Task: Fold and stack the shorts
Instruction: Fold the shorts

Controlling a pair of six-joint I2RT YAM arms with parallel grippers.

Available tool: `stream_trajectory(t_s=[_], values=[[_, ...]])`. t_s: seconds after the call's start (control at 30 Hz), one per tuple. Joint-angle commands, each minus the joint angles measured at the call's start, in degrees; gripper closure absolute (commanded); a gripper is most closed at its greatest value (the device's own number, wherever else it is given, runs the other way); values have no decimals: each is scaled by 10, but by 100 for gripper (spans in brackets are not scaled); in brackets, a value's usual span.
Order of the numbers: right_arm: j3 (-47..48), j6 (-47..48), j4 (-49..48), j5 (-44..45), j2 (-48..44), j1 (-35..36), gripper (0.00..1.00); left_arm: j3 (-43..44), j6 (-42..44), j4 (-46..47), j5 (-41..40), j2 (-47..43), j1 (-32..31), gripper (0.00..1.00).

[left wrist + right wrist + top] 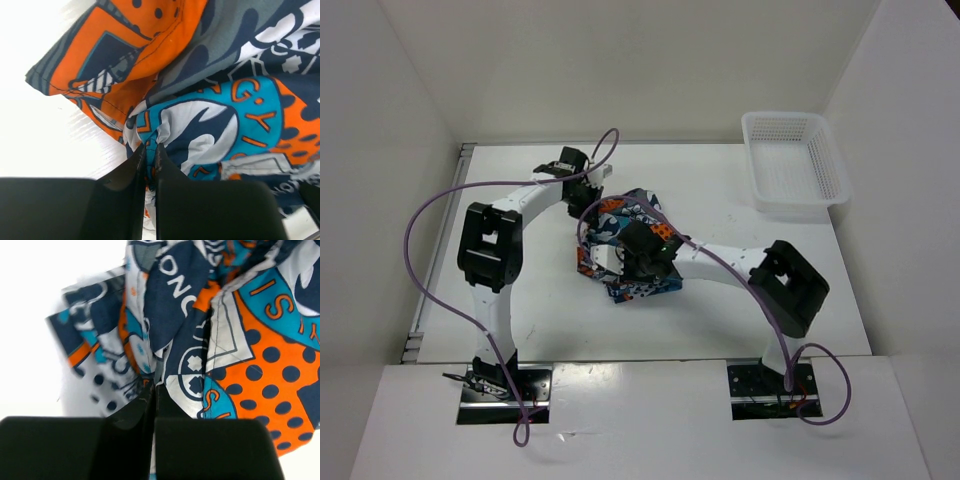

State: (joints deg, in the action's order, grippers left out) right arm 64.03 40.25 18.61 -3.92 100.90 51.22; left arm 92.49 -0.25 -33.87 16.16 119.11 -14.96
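Note:
The shorts (628, 222), in a teal, orange, navy and white cartoon print, lie bunched in the middle of the table. My left gripper (588, 192) is at their far left edge, shut on a fold of the fabric (150, 147). My right gripper (620, 262) is at their near side, shut on another fold (155, 382). The shorts fill the left wrist view (215, 100) and the right wrist view (240, 335). The right arm covers part of the cloth in the top view.
A white mesh basket (825, 170) stands empty at the far right of the white table (520, 330). White walls close in the table on the left, back and right. Purple cables loop along both arms.

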Motion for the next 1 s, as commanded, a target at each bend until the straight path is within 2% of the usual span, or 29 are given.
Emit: stream_trajectory(t_s=[0.0, 0.07, 0.17, 0.2, 0.23, 0.3, 0.33, 0.4, 0.47, 0.53, 0.6, 0.73, 0.77, 0.87, 0.97], values=[[-3, 31, 46, -43, -76, 1, 100, 20, 3, 6, -31, -5, 13, 94], [-27, 52, 75, -77, -119, 10, 100, 26, 3, 6, -40, -5, 18, 94], [-77, 52, 64, -82, -138, 34, 100, 26, 3, 6, -33, 1, 18, 88], [-93, 43, 53, -82, -138, 50, 100, 26, 3, 6, -26, 1, 13, 85], [-93, 32, 41, -77, -127, 56, 99, 26, 3, -1, -20, 1, 13, 78], [-98, 13, -1, -77, -113, 56, 82, 14, 3, -1, -15, -6, -2, 66], [-98, 21, -9, -72, -113, 56, 65, 7, 3, -1, -15, -14, -2, 62], [-83, 27, -9, -65, -113, 56, 58, -6, 3, -1, -15, -24, -8, 55], [-73, 27, -9, -60, -113, 56, 43, -13, 3, -1, -15, -32, -8, 48], [-53, 22, -4, -60, -121, 56, 34, -13, 3, -12, -15, -55, -8, 39], [-28, -9, 1, -54, -128, 56, 34, -19, 3, -18, -15, -85, -8, 33], [37, -108, 1, -88, -136, -7, 34, -32, 3, -26, -10, -162, -8, 16], [50, -153, 1, -109, -126, -49, 34, -38, 3, -32, -10, -176, -2, 15], [90, -207, 1, -129, -80, -129, 34, -56, 3, -64, -10, -223, -2, 15], [142, -258, -4, -156, -27, -185, 34, -115, 3, -78, 3, -250, -2, 15]])
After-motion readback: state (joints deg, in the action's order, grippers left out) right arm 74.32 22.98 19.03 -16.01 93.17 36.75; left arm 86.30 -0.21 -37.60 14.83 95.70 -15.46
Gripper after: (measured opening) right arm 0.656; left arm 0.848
